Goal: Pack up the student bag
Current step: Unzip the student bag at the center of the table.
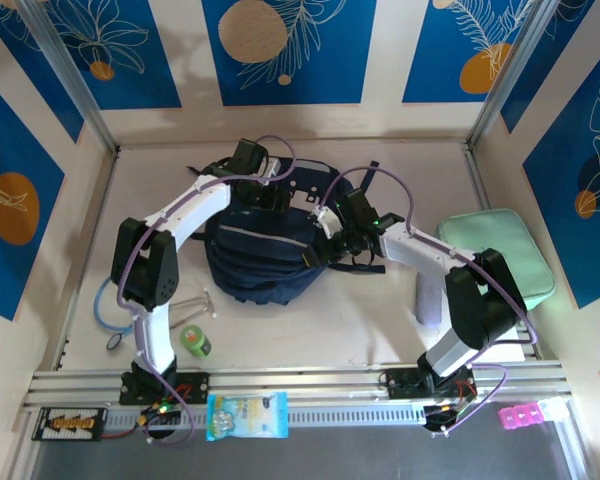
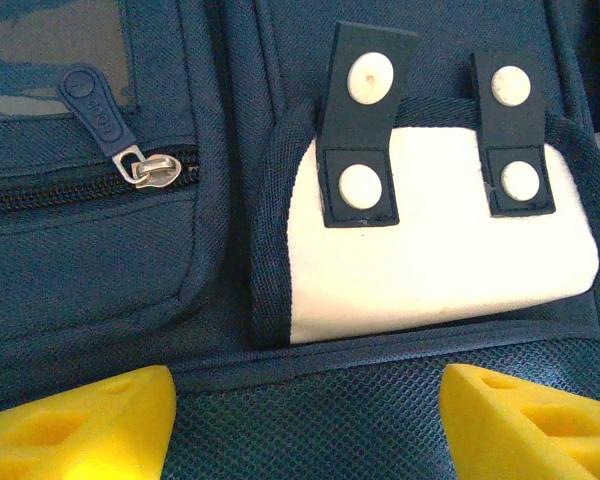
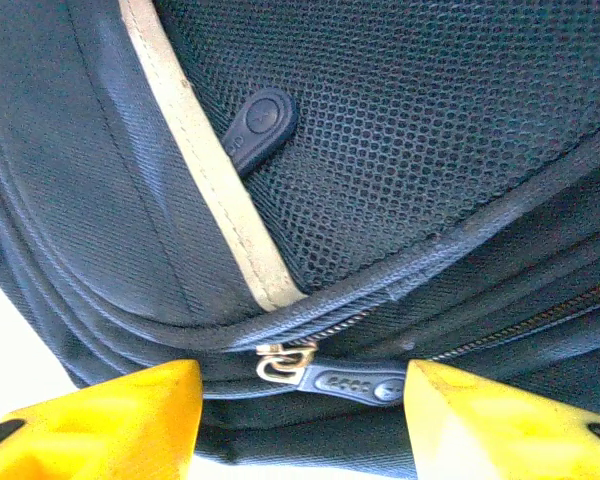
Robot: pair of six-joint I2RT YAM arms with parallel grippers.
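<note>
The student bag (image 1: 265, 262), a navy-blue backpack with pale trim, lies in the middle of the table. My left gripper (image 1: 263, 194) is over its far end. In the left wrist view it (image 2: 305, 425) is open, its yellow fingers (image 2: 80, 425) apart on the bag's mesh, below a white patch (image 2: 430, 270) and a zip pull (image 2: 145, 168). My right gripper (image 1: 336, 236) is at the bag's right side. It (image 3: 302, 412) is open, its yellow fingers (image 3: 110, 420) on either side of a zipper pull (image 3: 355, 383), which lies between them ungripped.
A mint-green flat case (image 1: 500, 255) lies at the right, with a grey block (image 1: 430, 296) beside it. A green tape roll (image 1: 195, 342), a blue cable loop (image 1: 108, 305) and small metal pieces (image 1: 195, 303) are near the left base. A snack packet (image 1: 247, 415) and a pink item (image 1: 525, 415) sit on the front rail.
</note>
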